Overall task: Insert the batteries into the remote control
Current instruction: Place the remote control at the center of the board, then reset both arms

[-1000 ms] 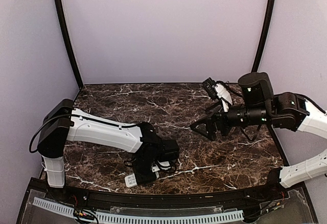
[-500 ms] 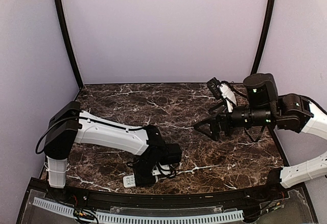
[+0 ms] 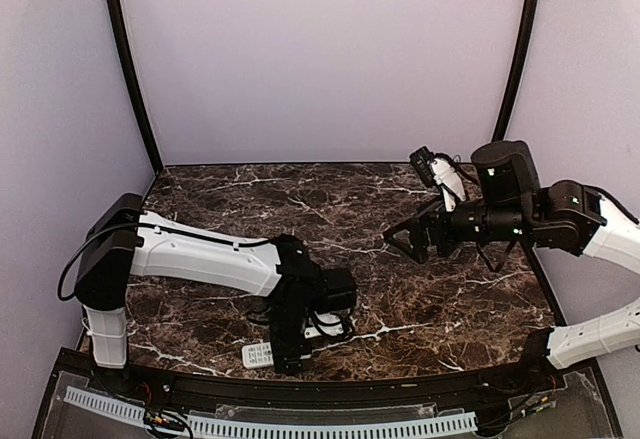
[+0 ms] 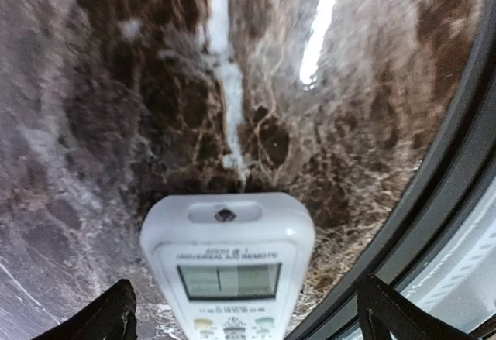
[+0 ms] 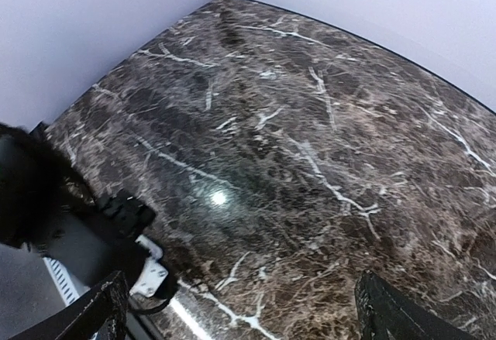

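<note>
The remote control (image 4: 226, 270) lies face up, display showing, on the marble by the table's front edge; it also shows in the top view (image 3: 257, 355). My left gripper (image 4: 240, 313) is open, one finger on each side of the remote, with a gap on the right side. In the top view it (image 3: 289, 361) points down over the remote's right end. My right gripper (image 3: 404, 243) is open and empty, held above the table's right half; its fingers (image 5: 101, 309) frame bare marble. No batteries show in any view.
The black raised front rim (image 4: 434, 200) runs just right of the remote in the left wrist view. The left arm (image 5: 35, 193) fills the left edge of the right wrist view. Purple walls (image 3: 320, 59) close the back and sides.
My left wrist has barely moved over the remote, which lies where it was. My right gripper has drifted a little to the right.
</note>
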You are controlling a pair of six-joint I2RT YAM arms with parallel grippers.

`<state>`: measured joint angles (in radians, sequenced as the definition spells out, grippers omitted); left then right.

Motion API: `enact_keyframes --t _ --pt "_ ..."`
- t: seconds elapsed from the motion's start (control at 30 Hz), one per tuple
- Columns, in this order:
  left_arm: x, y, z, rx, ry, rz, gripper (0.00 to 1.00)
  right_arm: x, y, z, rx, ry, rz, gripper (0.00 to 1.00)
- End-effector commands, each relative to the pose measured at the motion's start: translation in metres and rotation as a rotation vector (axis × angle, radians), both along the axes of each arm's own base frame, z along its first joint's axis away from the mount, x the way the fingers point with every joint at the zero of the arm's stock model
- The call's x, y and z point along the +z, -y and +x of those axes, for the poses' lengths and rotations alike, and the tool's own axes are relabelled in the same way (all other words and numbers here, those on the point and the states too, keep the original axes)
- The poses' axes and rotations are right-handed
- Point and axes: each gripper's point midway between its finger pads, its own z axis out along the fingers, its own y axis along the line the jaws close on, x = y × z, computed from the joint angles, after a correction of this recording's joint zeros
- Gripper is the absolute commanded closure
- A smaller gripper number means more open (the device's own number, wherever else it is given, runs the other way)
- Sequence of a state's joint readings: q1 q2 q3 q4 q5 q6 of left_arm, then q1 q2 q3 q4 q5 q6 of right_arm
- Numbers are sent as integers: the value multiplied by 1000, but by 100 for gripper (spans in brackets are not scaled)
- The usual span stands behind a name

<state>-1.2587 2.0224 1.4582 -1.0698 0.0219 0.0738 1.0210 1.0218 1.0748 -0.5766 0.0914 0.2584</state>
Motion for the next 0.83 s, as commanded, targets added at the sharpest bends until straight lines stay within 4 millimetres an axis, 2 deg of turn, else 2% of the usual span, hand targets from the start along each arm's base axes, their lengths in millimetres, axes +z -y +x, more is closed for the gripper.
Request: enact_keyframes --t 0.0,0.03,0.07,0.1,0.13,0.17,0.2,0.23,0.27,0.3,0.33,0.37,0.4,0.43,0.5,0.53,0.6,0.67,0.73,0.8 --pt "86 45 27 74 78 -369 1 2 32 48 -207 17 11 1" --pt "98 56 38 110 94 -452 1 2 41 61 -247 15 27 1" --pt "116 51 57 198 115 -518 1 0 52 73 -286 9 42 1" --pt "122 54 73 249 141 -588 1 -4 63 85 -326 -2 56 1" --pt "141 43 101 360 191 -657 1 -10 77 98 -371 -18 66 1" --pt "141 37 120 420 249 -703 1 -18 90 109 -418 -34 77 1" --pt "158 17 148 542 309 -763 1 -26 108 121 -471 -51 90 1" --pt "157 2 170 620 392 -788 1 -36 123 129 -511 -72 113 1" --pt "173 -27 195 749 462 -830 1 -42 138 136 -551 -81 142 1" --pt "169 -49 210 826 533 -824 1 -51 155 140 -594 -92 167 1" --pt "186 -88 231 962 636 -845 1 -58 171 144 -637 -91 194 1" --pt "191 -124 243 1061 713 -863 1 -65 190 147 -688 -87 211 1" --pt "193 -148 249 1147 780 -858 1 -73 207 148 -741 -83 218 2" --pt "192 -184 254 1239 859 -861 1 -84 225 149 -799 -76 220 1" --pt "187 -238 255 1397 1001 -835 1 -97 245 151 -876 -70 228 1" --pt "190 -260 255 1463 1092 -822 1 -101 253 152 -922 -63 223 1" --pt "176 -294 244 1531 1208 -749 1 -113 261 152 -962 -68 195 1" --pt "177 -310 239 1544 1293 -725 1 -124 263 152 -968 -84 161 2" --pt "179 -314 239 1525 1326 -723 1 -131 260 152 -949 -93 162 1" --pt "179 -313 240 1503 1328 -721 1 -128 256 155 -926 -91 181 1"
